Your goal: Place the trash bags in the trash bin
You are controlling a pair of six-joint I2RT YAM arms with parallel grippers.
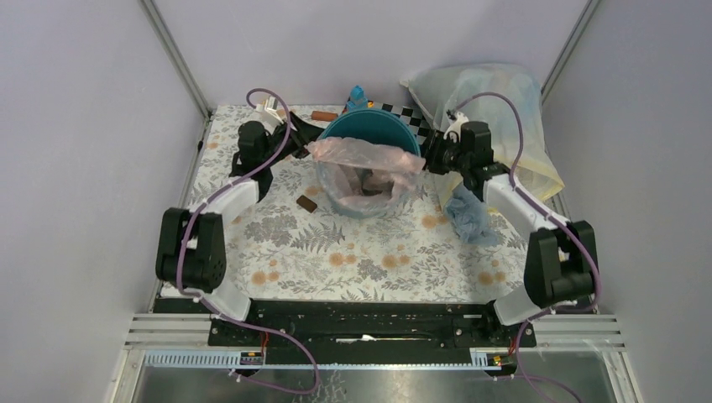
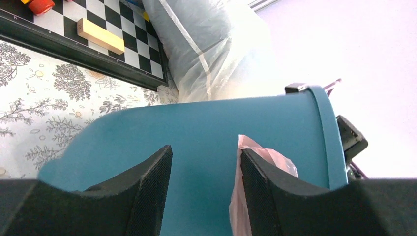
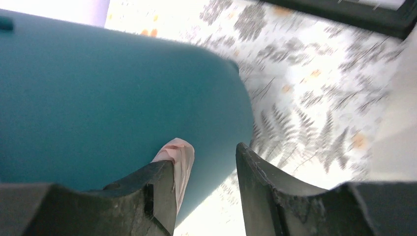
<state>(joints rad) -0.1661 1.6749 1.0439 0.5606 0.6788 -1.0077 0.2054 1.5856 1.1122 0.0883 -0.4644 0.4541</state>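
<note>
While the pink trash bag (image 1: pixel 363 156) is stretched across its opening, the trash bin (image 1: pixel 374 124) stands between your left pincer (image 2: pixel 205 150) and right pincer (image 3: pixel 205 156), close before both, and both are spread apart.

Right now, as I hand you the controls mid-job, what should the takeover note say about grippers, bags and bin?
The left gripper is open at the left rim of the trash bin, with an edge of the pink bag beside one finger.
The right gripper is open at the right rim, pink plastic against one finger.
Not done yet: the pink bag hangs partly inside the bin, its top still stretched across the bin between both grippers.
Left: the crumpled blue bag lies on the table by the right arm. The large clear bag sits at the back right, if it counts.
</note>
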